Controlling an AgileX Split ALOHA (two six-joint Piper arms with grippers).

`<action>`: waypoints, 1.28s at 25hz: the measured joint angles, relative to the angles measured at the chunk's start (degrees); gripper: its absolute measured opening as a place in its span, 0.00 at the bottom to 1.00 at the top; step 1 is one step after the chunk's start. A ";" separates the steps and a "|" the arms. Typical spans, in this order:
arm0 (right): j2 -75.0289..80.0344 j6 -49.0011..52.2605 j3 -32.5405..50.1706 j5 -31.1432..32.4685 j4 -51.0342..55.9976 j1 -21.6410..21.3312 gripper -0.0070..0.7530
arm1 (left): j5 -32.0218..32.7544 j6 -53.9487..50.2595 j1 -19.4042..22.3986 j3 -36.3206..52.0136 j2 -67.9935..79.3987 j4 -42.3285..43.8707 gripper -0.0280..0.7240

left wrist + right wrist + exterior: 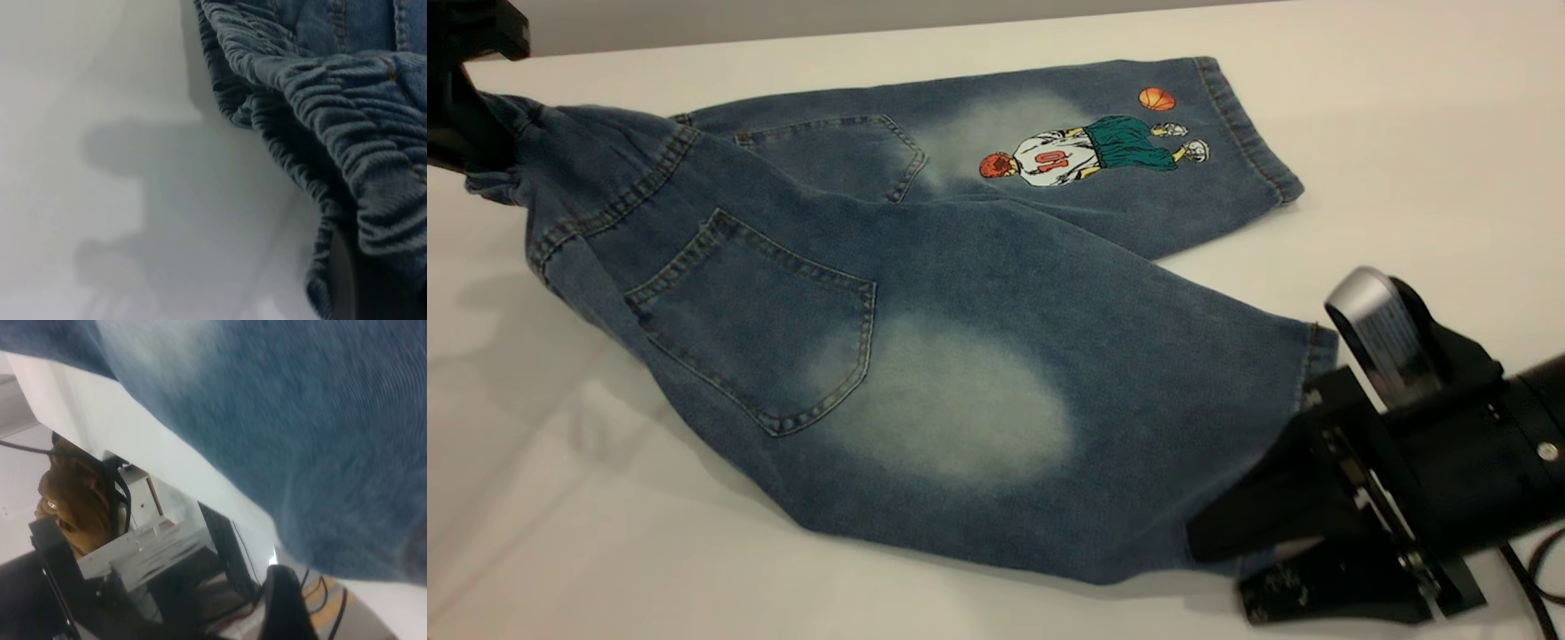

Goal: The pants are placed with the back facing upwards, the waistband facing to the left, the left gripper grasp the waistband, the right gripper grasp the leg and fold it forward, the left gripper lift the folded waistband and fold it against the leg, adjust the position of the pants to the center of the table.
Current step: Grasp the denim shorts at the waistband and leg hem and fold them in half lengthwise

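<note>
Pants (925,356) on table (1405,133); waistband (507,151) left, leg (1049,427) in front of printed leg (1103,160).

Pants (960,356): blue denim, tan stitching, pale faded oval patches. Leg (1049,418) by right gripper (1280,542) jaws: plain, big pale oval. Far leg: print (1089,147) of player, white shirt with red numerals, green shorts, orange ball. Grippers black. Desk (1405,133) white.

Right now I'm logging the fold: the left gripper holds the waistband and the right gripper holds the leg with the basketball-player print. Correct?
Not quite. In the exterior view the right gripper is still open at the plain leg with the faded patch; the printed leg lies untouched. The left gripper does hold the waistband.
</note>
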 joint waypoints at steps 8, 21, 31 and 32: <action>0.00 0.00 -3.58 0.12 0.06 -0.10 0.52 | 0.07 0.00 0.00 0.00 0.00 0.00 0.13; -0.17 -0.06 -4.11 -1.31 0.53 -0.10 0.03 | 0.07 0.00 0.00 0.00 0.00 0.00 0.13; -5.81 -0.06 -4.05 0.44 0.38 -0.16 0.03 | -0.04 0.00 0.00 0.00 0.00 0.00 0.13; -7.12 -0.06 -4.05 -0.52 0.25 -0.16 0.03 | -0.04 0.00 0.00 0.00 0.00 0.00 0.13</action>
